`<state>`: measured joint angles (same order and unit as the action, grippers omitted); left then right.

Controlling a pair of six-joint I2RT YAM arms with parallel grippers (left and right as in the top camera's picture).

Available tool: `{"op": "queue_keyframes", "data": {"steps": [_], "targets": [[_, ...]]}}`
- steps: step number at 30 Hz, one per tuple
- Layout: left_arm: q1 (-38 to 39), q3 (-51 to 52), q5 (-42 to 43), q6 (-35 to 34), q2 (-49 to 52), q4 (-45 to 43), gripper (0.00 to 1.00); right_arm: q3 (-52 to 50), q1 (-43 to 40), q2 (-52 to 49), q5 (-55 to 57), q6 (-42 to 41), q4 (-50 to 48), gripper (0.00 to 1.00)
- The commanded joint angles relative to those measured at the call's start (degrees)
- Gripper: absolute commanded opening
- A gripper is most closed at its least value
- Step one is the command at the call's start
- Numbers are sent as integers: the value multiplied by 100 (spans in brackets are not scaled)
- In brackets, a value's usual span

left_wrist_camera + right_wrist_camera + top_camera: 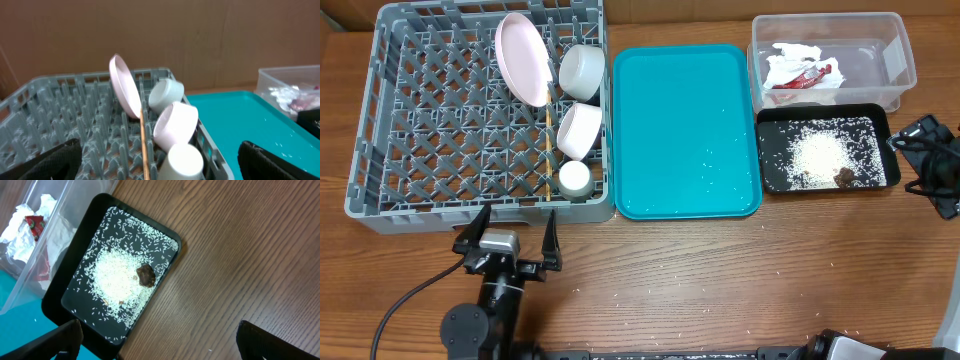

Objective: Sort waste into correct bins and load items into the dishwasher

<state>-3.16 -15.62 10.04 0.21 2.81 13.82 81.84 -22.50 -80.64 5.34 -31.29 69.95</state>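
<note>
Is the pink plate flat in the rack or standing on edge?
On edge, tilted: the pink plate stands among pegs of the grey rack, rim above them.

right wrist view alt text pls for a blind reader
A shallow black tray holds a pile of white rice and one brown scrap on a wooden table. Beside it, a clear tub holds tissue and a red wrapper.

The brown wooden bench (720, 270) carries a grey dish rack (365, 130) at its left. A flat teal tray (685, 130) lies just beside the rack in the middle, and at the right a clear tub (905, 60) sits toward the far edge with a shallow black tray (875, 135) right in front of it. A few loose rice grains (617, 294) lie scattered on the bare wood in front of the teal tray.
</note>
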Motion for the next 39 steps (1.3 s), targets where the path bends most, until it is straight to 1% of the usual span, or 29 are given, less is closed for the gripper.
{"op": "queue_keyframes", "data": {"steps": [1,9,12,21,26,33,39], "targets": [[-59,437,-37,153,-238,-382,100,72,-24,13,61,-26,-24,100],[-70,988,-199,160,-264,-1392,100,72,-24,13,61,-26,-24,100],[-70,1128,-302,157,-264,-1591,100,72,-24,13,61,-26,-24,100],[-74,1510,-409,155,-267,-1652,100,72,-24,13,61,-26,-24,100],[-74,1537,-483,164,-267,-1683,100,72,-24,13,61,-26,-24,100],[-74,1537,-538,153,-267,-964,100,72,-24,13,61,-26,-24,100],[-74,1537,-538,107,-267,-975,100,72,-24,13,61,-26,-24,100]]}}
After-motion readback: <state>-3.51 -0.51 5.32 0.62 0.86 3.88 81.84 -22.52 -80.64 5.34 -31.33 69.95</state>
